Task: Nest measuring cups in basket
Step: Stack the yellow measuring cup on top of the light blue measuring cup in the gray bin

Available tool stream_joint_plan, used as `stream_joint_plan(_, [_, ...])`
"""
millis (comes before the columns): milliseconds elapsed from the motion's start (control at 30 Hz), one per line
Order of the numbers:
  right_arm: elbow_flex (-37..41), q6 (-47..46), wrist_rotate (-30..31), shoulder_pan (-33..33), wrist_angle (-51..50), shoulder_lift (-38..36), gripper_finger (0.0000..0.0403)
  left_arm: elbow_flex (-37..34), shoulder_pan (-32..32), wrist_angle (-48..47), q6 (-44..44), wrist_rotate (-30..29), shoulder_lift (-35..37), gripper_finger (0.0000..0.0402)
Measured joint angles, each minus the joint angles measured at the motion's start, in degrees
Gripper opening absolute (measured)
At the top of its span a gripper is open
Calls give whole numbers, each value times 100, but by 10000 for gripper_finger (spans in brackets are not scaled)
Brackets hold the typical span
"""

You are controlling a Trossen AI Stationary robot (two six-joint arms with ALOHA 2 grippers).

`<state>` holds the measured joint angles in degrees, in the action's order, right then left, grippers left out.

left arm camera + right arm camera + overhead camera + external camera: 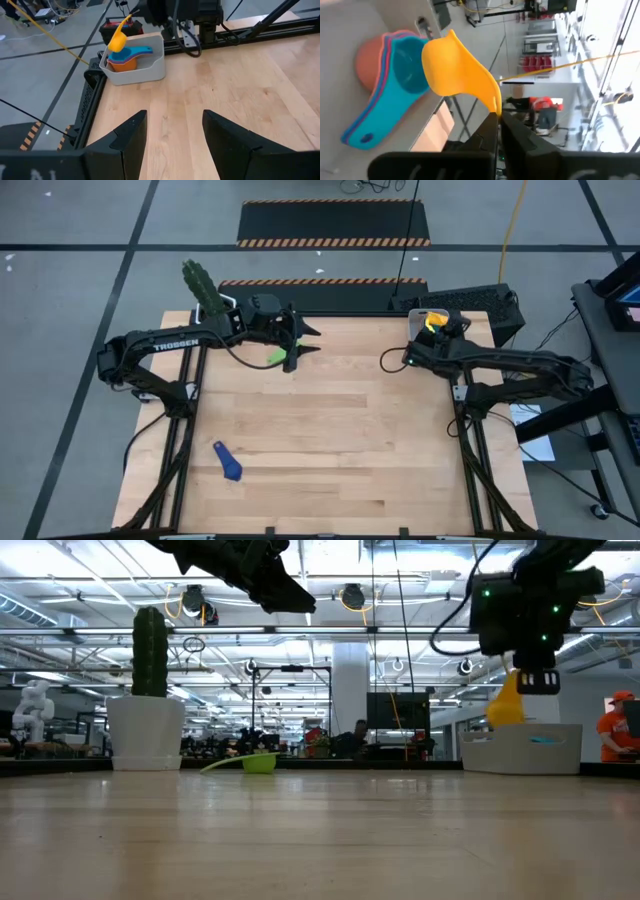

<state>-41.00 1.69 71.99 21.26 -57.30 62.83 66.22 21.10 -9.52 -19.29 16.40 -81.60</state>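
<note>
Right end effector (496, 116) is clamped on the handle of the yellow cup (455, 65), holding it just above the basket (145, 65) at the far right corner of the tabletop (330, 450). The basket already holds a nested stack: light blue cup (402, 70) on top, orange cup (367, 62) under it, and what looks like a red one between, though that is hard to confirm.

Left end effector (172, 135) hangs above the far left of the tabletop, jaws apart, holding nothing. The green cup (277, 357) lies just below it. A blue cup (229, 463) sits well apart, near left. I only see one blue cup out there; a second dark one isn't visible.

Step in hand, as I read it: seating yellow into the stack. The bowl hangs tilted off the handle, so your next move calls for levelling it over the light blue bowl, lining its handle up with the others, lowering, then releasing. Watch for it hanging up on the basket wall.

Green looks like the next pick, for the left arm.
</note>
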Motion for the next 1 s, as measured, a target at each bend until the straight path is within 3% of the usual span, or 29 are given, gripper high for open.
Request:
stream_joint_plan(233, [492, 1032, 179, -100, 1055, 0, 0, 0, -97, 0, -48, -1, 0, 195])
stream_joint_plan(633, [495, 1165, -121, 98, 1217, -300, 1, 1, -98, 97, -157, -2, 0, 195])
stream_joint_plan(1000, [495, 1261, -341, 356, 1299, -302, 39, 2, -249, 210, -145, -1, 0, 195])
